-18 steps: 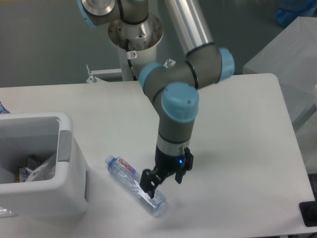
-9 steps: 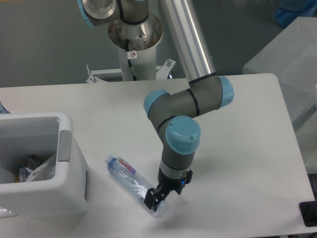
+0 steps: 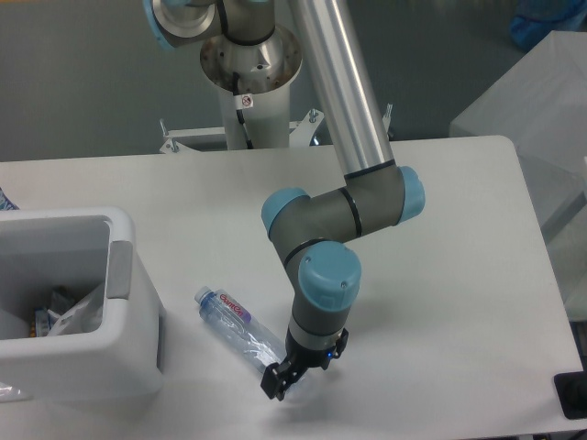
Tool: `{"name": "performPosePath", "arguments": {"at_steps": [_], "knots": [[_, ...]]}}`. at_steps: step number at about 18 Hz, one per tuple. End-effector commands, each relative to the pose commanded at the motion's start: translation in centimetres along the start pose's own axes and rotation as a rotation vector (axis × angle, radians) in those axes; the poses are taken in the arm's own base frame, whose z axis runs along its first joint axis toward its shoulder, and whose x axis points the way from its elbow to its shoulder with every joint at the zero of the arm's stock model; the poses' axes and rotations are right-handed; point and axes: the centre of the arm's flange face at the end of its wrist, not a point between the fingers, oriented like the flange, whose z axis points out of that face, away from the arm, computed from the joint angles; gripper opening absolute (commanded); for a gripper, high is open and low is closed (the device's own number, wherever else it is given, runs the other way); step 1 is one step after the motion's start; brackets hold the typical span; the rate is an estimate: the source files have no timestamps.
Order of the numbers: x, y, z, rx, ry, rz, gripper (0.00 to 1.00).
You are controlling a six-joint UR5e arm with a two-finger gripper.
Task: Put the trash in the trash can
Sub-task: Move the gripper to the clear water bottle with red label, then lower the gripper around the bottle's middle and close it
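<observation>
White tabletop (image 3: 440,229). Slim clear plastic water bottle with blue cap (image 3: 234,321) lies flat beside the white boxy plastic bin (image 3: 128,302), cap toward it. Black two-finger gripper (image 3: 278,383) sits low over the bottle's base end; its fingers are open and do not grip it. Crumpled clear wad (image 3: 78,312) inside bin.

A white tabletop (image 3: 459,302) with a rounded far-right corner fills most of the view, and behind it lies a dull grey floor (image 3: 83,82). At the right stands a pale, translucent-looking covered block (image 3: 537,101) (what it is cannot be told), with something blue (image 3: 550,20) at the top right corner. A small black object (image 3: 573,396) sits at the lower right edge, and a metal bracket (image 3: 188,137) shows just beyond the tabletop's far edge.
</observation>
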Motion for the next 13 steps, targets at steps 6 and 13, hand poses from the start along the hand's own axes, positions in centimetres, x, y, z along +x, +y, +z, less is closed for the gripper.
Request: {"name": "performPosePath", "arguments": {"at_steps": [6, 13], "knots": [[0.8, 1.1, 1.8, -0.010, -0.070, 0.025, 1.00], [0.8, 1.3, 2.0, -0.012, -0.076, 0.026, 0.82]]}}
